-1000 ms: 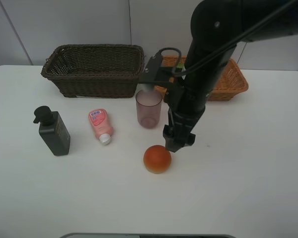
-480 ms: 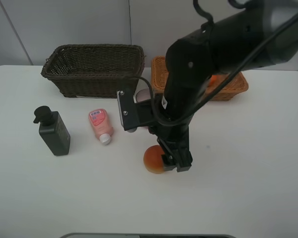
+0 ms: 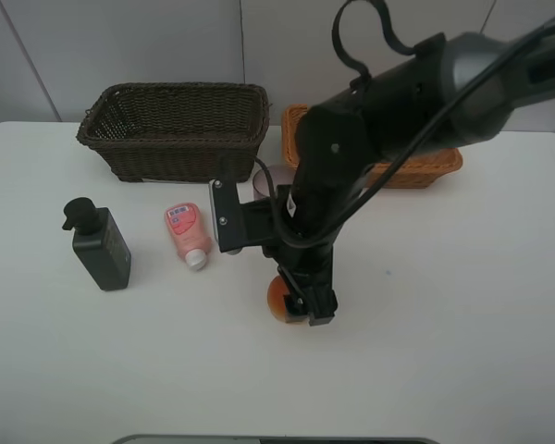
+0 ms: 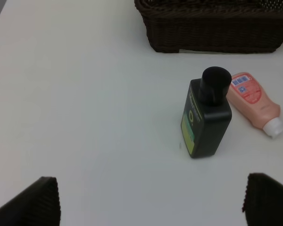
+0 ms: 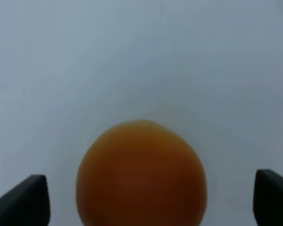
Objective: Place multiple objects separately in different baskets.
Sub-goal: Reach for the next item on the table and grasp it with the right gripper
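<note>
A red-orange peach-like fruit (image 3: 279, 302) lies on the white table, half hidden by my right gripper (image 3: 307, 307), which has come down over it. In the right wrist view the fruit (image 5: 141, 173) sits between the fingertips (image 5: 23, 200), apart from both; the right gripper (image 5: 148, 200) is open. The dark green pump bottle (image 3: 100, 245) stands at the left and the pink tube (image 3: 187, 233) lies beside it. The mauve cup (image 3: 268, 175) is mostly hidden behind the arm. My left gripper (image 4: 151, 207) is open and empty, back from the bottle (image 4: 206, 117) and tube (image 4: 253, 102). The green fruit and the tangerine are out of view.
The dark brown basket (image 3: 176, 129) stands at the back left and also shows in the left wrist view (image 4: 212, 28). The light orange-tan basket (image 3: 435, 162) is at the back right, largely covered by my right arm. The table (image 3: 462, 314) is bare on the right.
My right arm has swung down and to the left, and the wrist has turned. The gripper went from beside the fruit to straddling it. The other items have not moved.
</note>
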Available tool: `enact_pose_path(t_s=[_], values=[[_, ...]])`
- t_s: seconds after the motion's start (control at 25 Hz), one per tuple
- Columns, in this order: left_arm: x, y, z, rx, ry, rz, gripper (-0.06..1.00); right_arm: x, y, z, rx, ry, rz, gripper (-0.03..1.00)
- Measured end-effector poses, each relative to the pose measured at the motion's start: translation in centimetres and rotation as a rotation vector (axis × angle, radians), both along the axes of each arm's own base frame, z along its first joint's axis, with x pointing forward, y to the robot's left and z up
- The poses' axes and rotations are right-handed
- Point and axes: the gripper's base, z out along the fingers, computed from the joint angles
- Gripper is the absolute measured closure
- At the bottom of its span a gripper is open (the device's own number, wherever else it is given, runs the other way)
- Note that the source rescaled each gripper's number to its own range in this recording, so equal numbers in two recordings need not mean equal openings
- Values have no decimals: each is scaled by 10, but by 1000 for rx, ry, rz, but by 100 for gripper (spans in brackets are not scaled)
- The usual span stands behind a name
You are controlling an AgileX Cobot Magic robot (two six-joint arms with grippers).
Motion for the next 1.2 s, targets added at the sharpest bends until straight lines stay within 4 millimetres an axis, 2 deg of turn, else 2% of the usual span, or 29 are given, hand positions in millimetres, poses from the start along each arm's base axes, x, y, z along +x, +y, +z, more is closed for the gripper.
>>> enact_pose_path(t_s=[0.12, 0.52, 1.08, 1.16, 1.2], values=[[0, 0, 0, 0, 0, 0, -6, 0, 0, -10, -19, 17, 0, 6], [0, 0, 0, 0, 0, 0, -6, 4, -1, -25, -39, 33, -6, 6], [0, 0, 0, 0, 0, 0, -6, 8, -3, -32, -42, 34, -18, 6], [0, 0, 0, 0, 0, 0, -6, 8, -3, -33, -43, 36, -19, 9], [0, 0, 0, 0, 0, 0, -6, 8, -3, -33, -44, 37, -19, 14]])
